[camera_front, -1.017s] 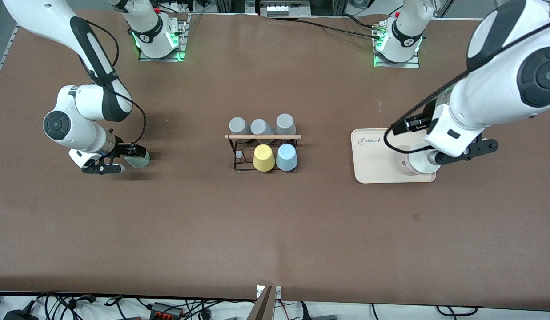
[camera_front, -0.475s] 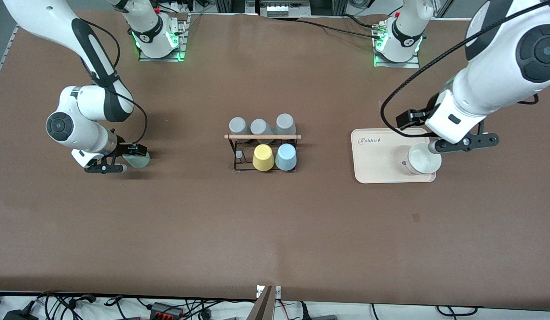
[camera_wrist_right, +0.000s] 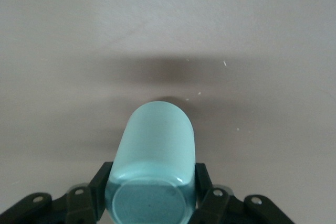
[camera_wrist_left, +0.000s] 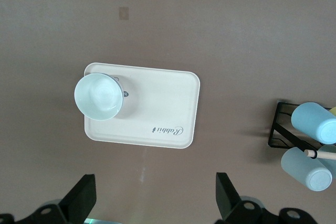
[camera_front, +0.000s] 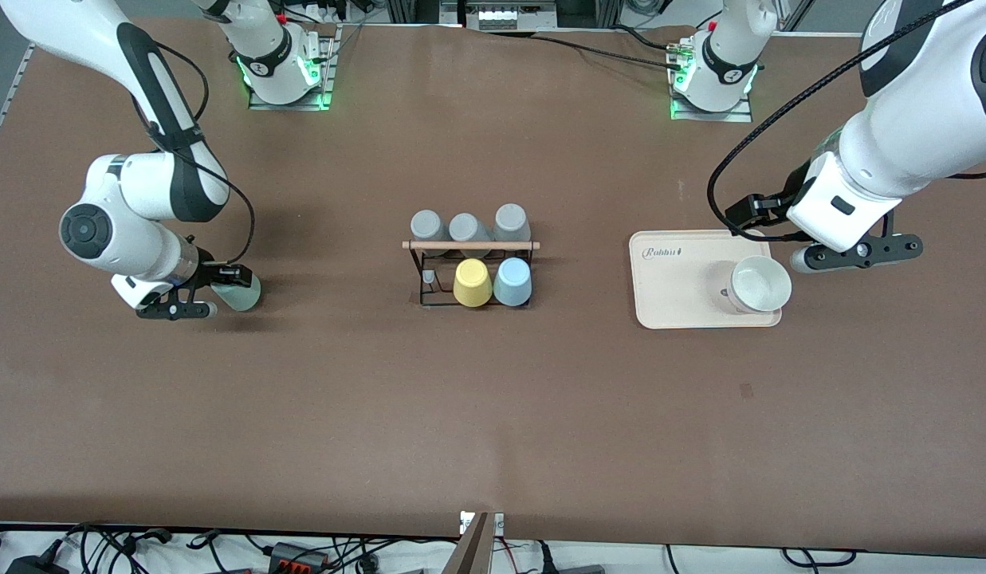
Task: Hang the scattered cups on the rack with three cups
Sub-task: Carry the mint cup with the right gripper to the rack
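My right gripper [camera_front: 191,299] is shut on the pale mint-green cup [camera_front: 241,292], which is held upside down low over the table at the right arm's end. In the right wrist view the cup [camera_wrist_right: 155,145] sits between the fingers of my right gripper [camera_wrist_right: 152,187]. The black wire rack [camera_front: 470,245] stands mid-table with three grey cups [camera_front: 466,228] on the row farther from the camera. A yellow cup [camera_front: 473,283] and the light blue cup [camera_front: 512,281] hang on the nearer row. My left gripper [camera_front: 857,253] is open and empty beside the cream tray; it also shows in the left wrist view [camera_wrist_left: 155,200].
A white bowl [camera_front: 760,285] stands on the cream tray [camera_front: 676,291] toward the left arm's end. The left wrist view shows the bowl [camera_wrist_left: 100,97], the tray [camera_wrist_left: 163,106], and an end of the rack [camera_wrist_left: 275,129] with the light blue cup [camera_wrist_left: 314,123].
My left gripper has drawn slightly away from the white bowl toward the left arm's end. My right gripper has shifted slightly toward the right arm's end with the mint cup.
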Motion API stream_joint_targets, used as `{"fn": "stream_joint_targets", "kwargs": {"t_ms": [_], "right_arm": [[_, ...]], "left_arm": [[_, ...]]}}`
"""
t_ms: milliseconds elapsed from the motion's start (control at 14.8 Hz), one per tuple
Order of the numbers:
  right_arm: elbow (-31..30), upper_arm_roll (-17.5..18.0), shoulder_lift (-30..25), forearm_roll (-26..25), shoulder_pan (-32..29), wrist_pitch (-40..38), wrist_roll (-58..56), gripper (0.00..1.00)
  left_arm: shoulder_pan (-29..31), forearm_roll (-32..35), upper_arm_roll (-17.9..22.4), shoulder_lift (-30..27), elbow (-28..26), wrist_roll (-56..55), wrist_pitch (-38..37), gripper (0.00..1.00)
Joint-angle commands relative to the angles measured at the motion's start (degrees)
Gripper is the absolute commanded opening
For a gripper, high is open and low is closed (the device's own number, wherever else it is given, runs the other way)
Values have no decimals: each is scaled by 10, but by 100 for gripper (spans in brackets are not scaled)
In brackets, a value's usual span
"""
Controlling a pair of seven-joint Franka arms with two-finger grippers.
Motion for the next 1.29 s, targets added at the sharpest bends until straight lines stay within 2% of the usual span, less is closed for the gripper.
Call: {"fn": "stream_joint_targets", "kwargs": {"t_ms": [0,339,542,949,1220], "right_arm": [[114,0,4,3,45,-128,34,20],[194,0,3,6,126,-143,44,22],[224,0,6,28,187,-168,125,22],[291,0,50,30,274,-161,269,22],[337,0,96,30,303,-157,314,23]], "left_arm": [[3,-8,1,-12,-8,6,-1,100],[7,-8,-3,-17,-20,12,19,100],[8,-8,-3,-36,-53,12,40,100],[20,-22,-4,-42,-64,12,49,100],[21,-22,-4,-43,-67,12,49,100]]}}
